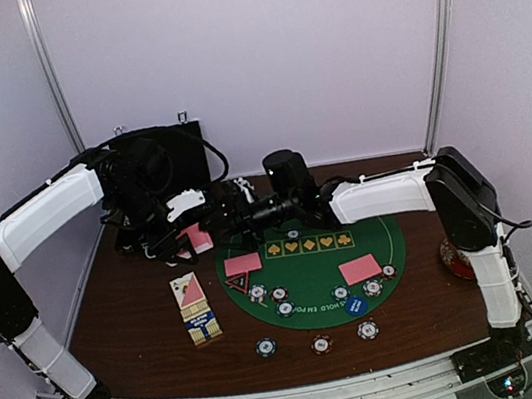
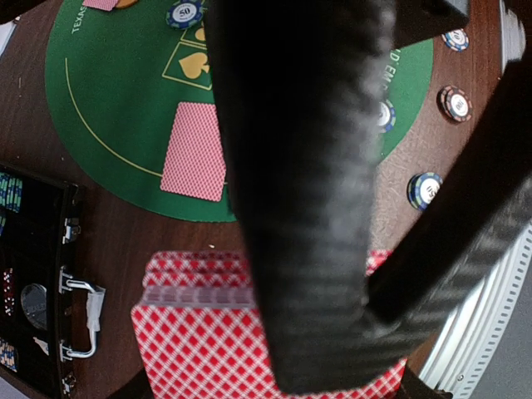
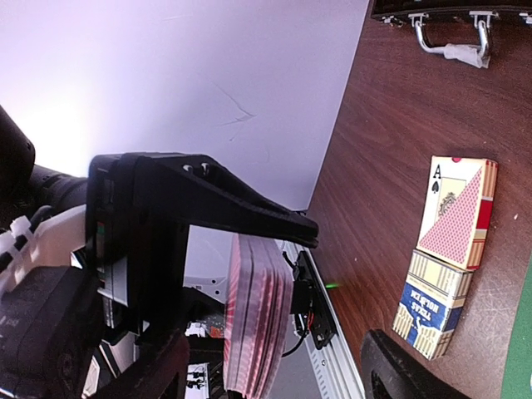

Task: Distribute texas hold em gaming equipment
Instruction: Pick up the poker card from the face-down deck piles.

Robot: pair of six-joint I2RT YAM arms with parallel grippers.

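Observation:
My left gripper [image 1: 186,234] is shut on a deck of pink-backed playing cards [image 2: 199,349], held in the air left of the green mat [image 1: 307,264]. In the right wrist view the deck [image 3: 258,324] shows edge-on. My right gripper [image 3: 274,370] is open and straddles the deck; one of its black fingers [image 2: 307,208] crosses in front of the top card. Two face-down cards [image 1: 243,263] [image 1: 360,269] lie on the mat. Striped poker chips sit on the mat [image 1: 285,309] and in front of it [image 1: 320,344]. A blue disc [image 1: 355,306] lies near the mat's front edge.
Two card boxes [image 1: 194,310] lie on the brown table left of the mat. The black hinged case [image 1: 164,160] stands open at the back left, behind my left arm. A red object [image 1: 454,257] sits at the table's right edge.

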